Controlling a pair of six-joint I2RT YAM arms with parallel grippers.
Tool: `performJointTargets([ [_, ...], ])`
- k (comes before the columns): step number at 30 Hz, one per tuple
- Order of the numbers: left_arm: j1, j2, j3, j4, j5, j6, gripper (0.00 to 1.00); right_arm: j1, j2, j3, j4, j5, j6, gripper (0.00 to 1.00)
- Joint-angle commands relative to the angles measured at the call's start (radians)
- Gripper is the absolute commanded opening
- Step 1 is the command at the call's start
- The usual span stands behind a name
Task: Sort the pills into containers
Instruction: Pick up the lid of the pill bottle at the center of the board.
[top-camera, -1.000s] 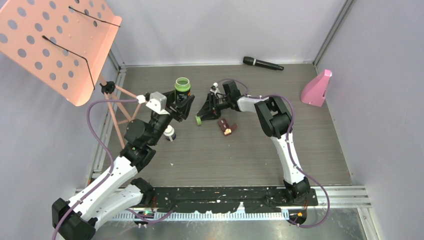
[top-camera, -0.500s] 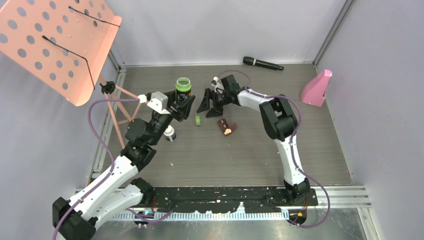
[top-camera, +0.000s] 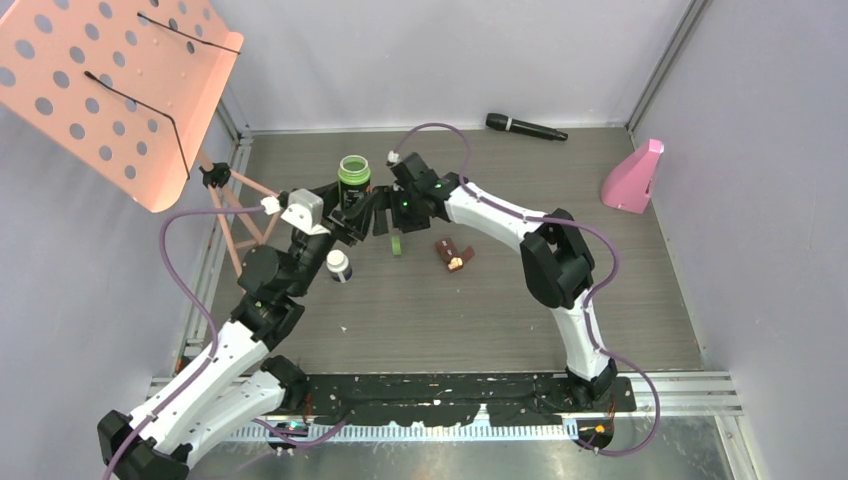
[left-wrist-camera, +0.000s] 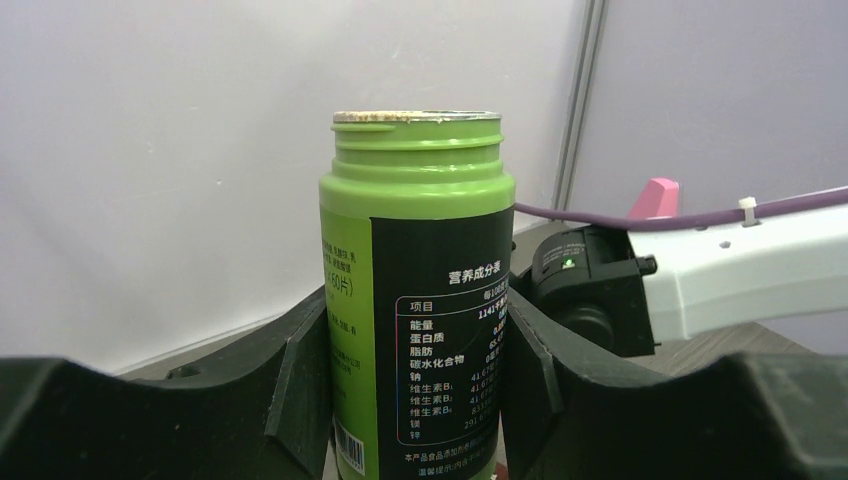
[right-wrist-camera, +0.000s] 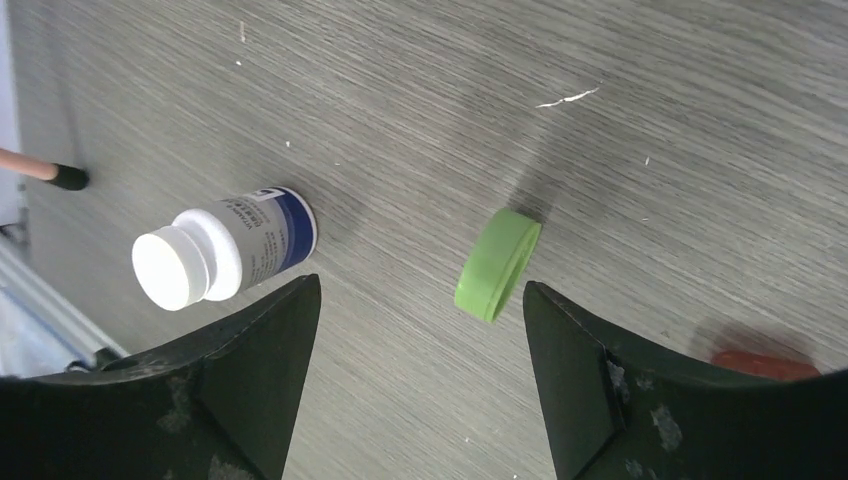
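Gripping the green bottle (left-wrist-camera: 415, 300) by its labelled body, your left gripper (left-wrist-camera: 410, 370) held it upright over the far-left part of the table (top-camera: 480, 310), mouth uncapped. Your right gripper (right-wrist-camera: 420, 288) hung just beside it, fingers spread apart with nothing between them, looking down on the green cap (right-wrist-camera: 497, 265). That cap stood on its edge on the table. Left of it, apart, sat the white bottle (right-wrist-camera: 225, 250), capped. To the cap's right, also apart, lay the small brown case (top-camera: 452, 252).
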Motion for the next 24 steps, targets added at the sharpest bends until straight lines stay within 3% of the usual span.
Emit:
performJointTargets([
  [1,0.005,-0.049,0.021,0.024,-0.023,0.029,0.00,0.032,0.055,0.129,-0.170,0.222,-0.059,0.81],
  [6,0.005,-0.094,0.016,-0.007,-0.046,0.067,0.00,0.055,0.110,0.179,-0.208,0.232,-0.095,0.80],
  [11,0.005,-0.124,0.003,-0.021,-0.055,0.081,0.00,0.063,0.144,0.193,-0.255,0.228,-0.102,0.71],
  [15,0.005,-0.134,-0.005,-0.030,-0.063,0.085,0.00,0.066,0.146,0.171,-0.259,0.183,-0.104,0.59],
  [21,0.005,-0.129,-0.001,-0.039,-0.062,0.091,0.00,0.067,0.089,0.112,-0.228,0.104,-0.129,0.33],
  [24,0.005,-0.121,0.003,-0.044,-0.055,0.092,0.00,0.053,0.049,0.068,-0.189,0.075,-0.134,0.27],
])
